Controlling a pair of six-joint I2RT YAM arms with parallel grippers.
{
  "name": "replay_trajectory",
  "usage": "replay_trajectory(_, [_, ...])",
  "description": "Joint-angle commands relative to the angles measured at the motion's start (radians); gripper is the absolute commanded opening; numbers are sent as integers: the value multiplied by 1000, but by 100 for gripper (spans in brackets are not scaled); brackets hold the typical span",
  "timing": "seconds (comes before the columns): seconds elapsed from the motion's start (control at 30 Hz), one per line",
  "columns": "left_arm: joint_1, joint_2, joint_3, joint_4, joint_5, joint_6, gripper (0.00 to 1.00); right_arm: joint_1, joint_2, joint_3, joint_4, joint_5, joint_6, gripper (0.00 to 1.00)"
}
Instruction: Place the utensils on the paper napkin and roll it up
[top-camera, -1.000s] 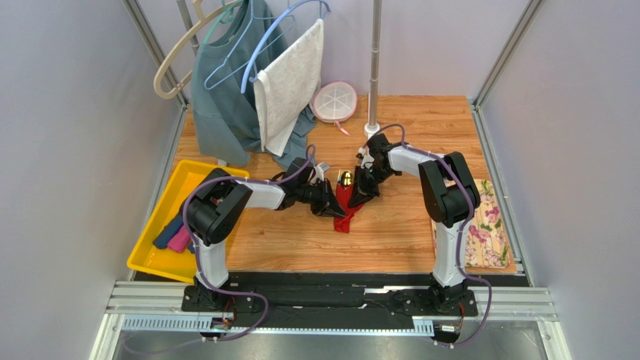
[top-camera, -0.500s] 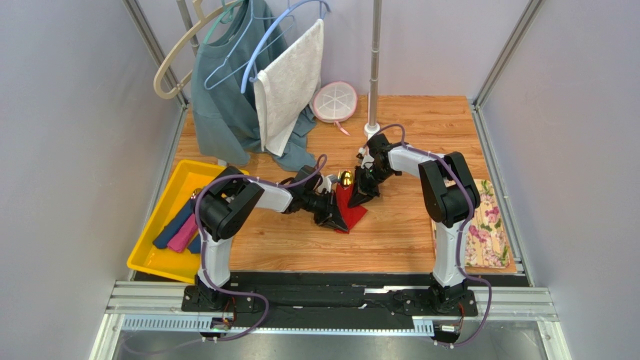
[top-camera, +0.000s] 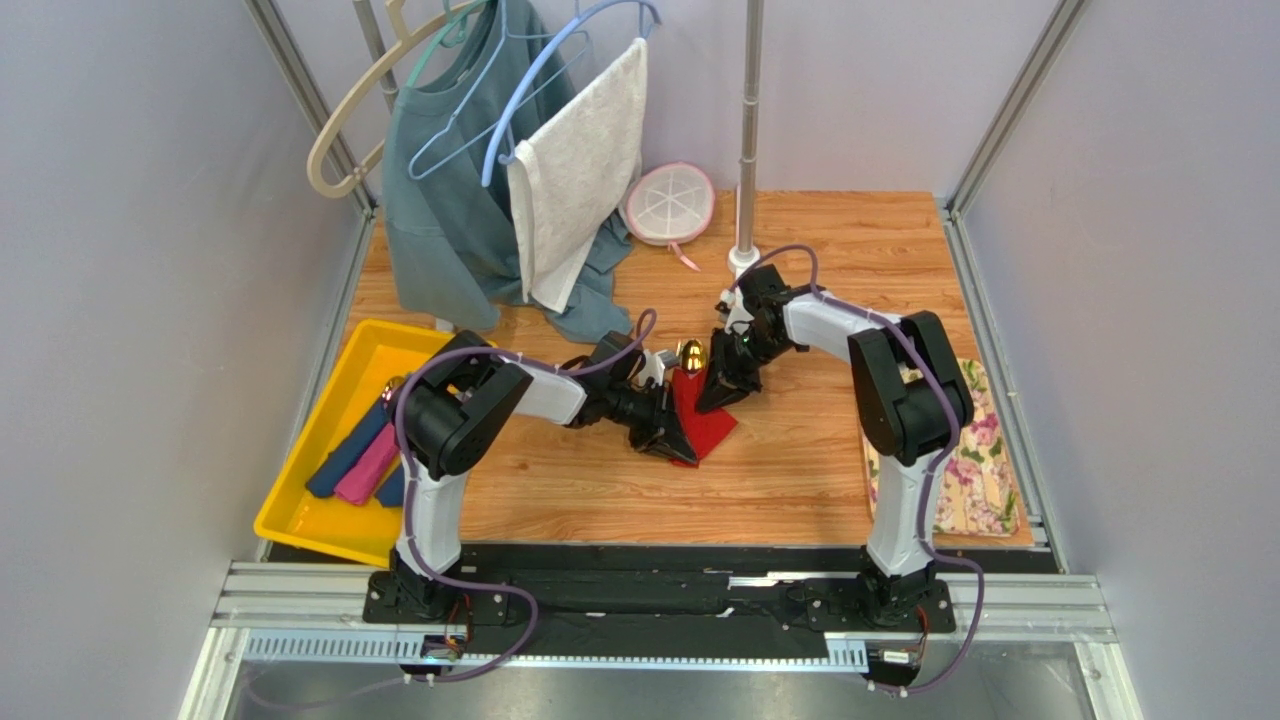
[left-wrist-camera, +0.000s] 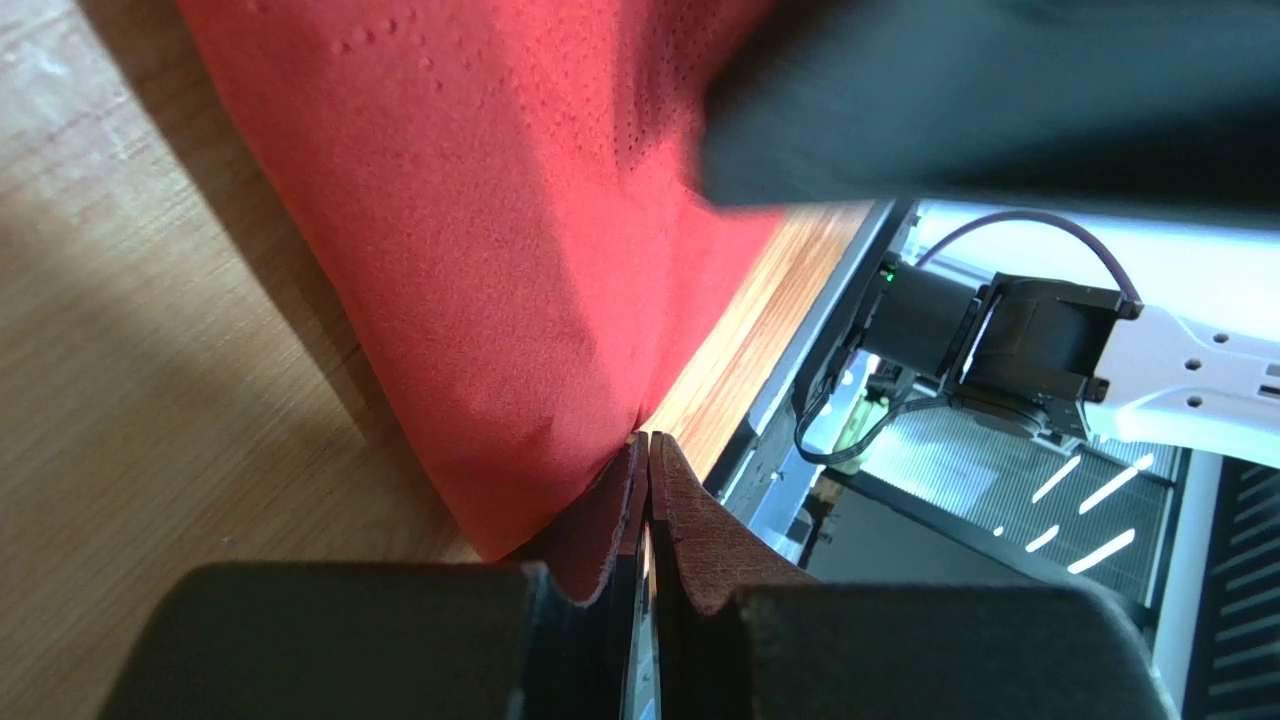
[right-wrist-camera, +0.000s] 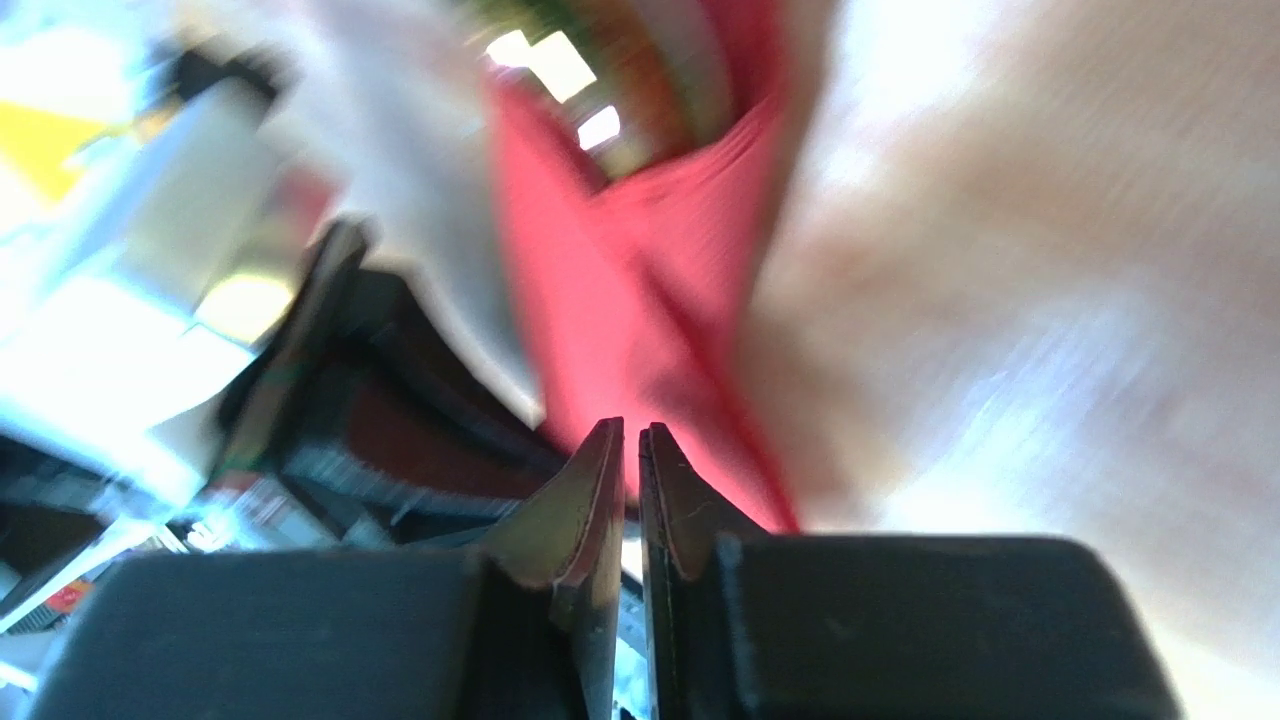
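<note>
Paper napkin (top-camera: 703, 422) is sitting mid-table, bunched up and partly lifted off the wood instead of lying flat, right between the two claws. One gold end of the utensils (top-camera: 691, 357) pokes out at its far edge. My guess is the cutlery's already tucked in and this is the rolling part, though I can't see how many pieces are in there.

Left gripper (left-wrist-camera: 648, 444) is clenched on a near corner of the napkin. Its wrist cam shows the red sheet running straight into the fingertips and tenting up off the table (left-wrist-camera: 135, 375), with shadow underneath. My read: it's holding that corner up so the paper can wrap over the cutlery rather than just slide around.

Right gripper (right-wrist-camera: 631, 432) is squeezed nearly together too, only a sliver of gap, with red paper right at its tips. That view is so smeared I honestly can't tell if any paper is pinched in there.

Pose-wise, the left arm lies low, forearm stretched toward the middle, coming at the napkin from the near-left. The right arm stands tall, then folds back in over the table and dips its wrist onto the napkin's far side, just beside the gold bit. Both claws are close together, so a bad tug could rip that thin paper imo
</note>
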Motion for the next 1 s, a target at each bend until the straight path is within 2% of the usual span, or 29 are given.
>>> replay_trajectory(0.0, [0, 37, 2, -23, -79, 59, 9, 6, -128, -25, 52, -69, 21, 13])
replay_trajectory(0.27, [6, 29, 6, -3, -75, 54, 8, 21, -70, -56, 78, -89, 48, 11])
replay_trajectory(0.6, [12, -34, 6, 58, -67, 61, 8, 9, 6, -118, 72, 12, -24, 6])
replay_trajectory(0.7, [11, -95, 4, 78, -58, 54, 10, 7, 24, -122, 64, 46, -46, 5])
replay_trajectory(0.87, [37, -213, 18, 60, -38, 68, 19, 7, 32, -125, 61, 69, -61, 4])
replay_trajectory(0.97, [49, -219, 39, 7, -30, 100, 21, 6, 35, -127, 64, 66, -61, 4])
